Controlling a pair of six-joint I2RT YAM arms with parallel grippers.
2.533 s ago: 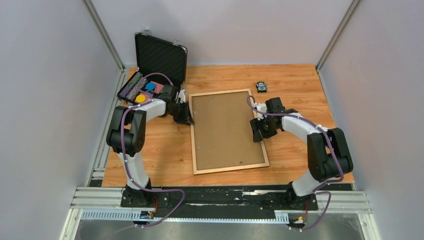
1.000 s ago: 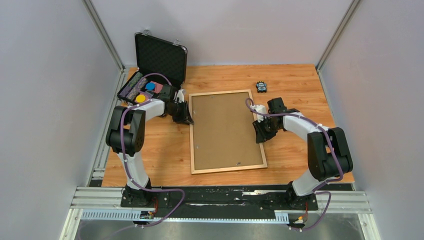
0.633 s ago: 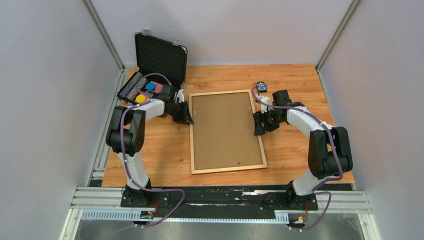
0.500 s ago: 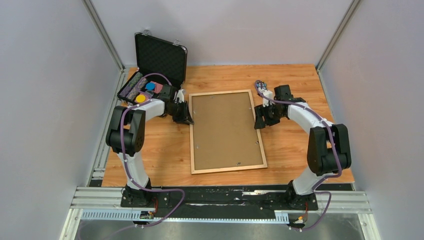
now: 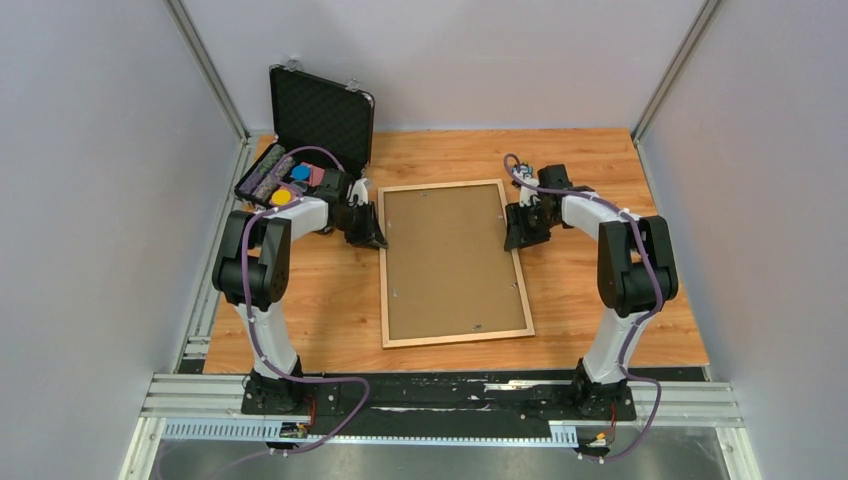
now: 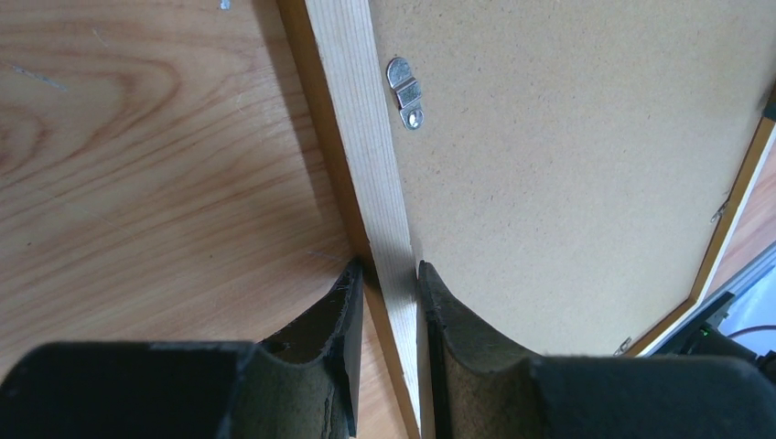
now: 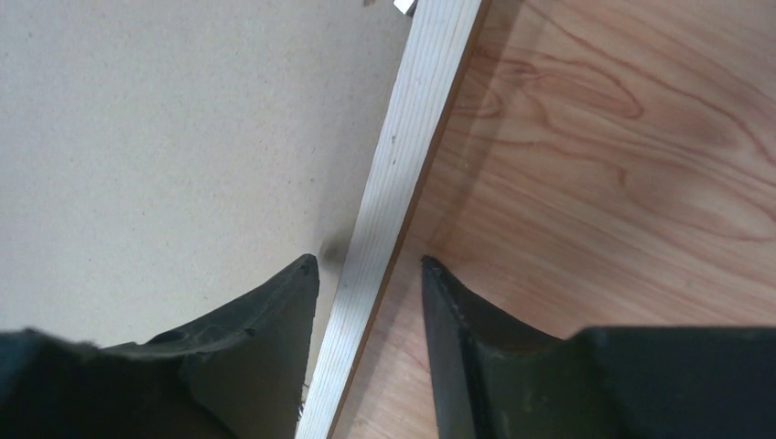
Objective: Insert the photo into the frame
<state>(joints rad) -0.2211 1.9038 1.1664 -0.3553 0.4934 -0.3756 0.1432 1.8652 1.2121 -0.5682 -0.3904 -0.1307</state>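
Observation:
The frame (image 5: 383, 285) of thin light wood lies flat on the table, back up, with the brown backing board (image 5: 450, 260) filling it. The photo is not in view. My left gripper (image 5: 375, 238) is shut on the frame's left rail (image 6: 361, 119) near the far corner, one finger on each side, as the left wrist view (image 6: 389, 274) shows. My right gripper (image 5: 515, 238) is open and straddles the right rail (image 7: 412, 146) without touching it, as the right wrist view (image 7: 369, 265) shows.
An open black foam-lined case (image 5: 320, 110) with several coloured pieces stands at the back left, just behind my left arm. A metal turn clip (image 6: 405, 91) sits on the backing board by the left rail. Grey walls close in both sides.
My right gripper has moved along the right rail toward the far end, and its arm has swung inward. The frame's near end shifted slightly left early on. My left gripper has not moved.

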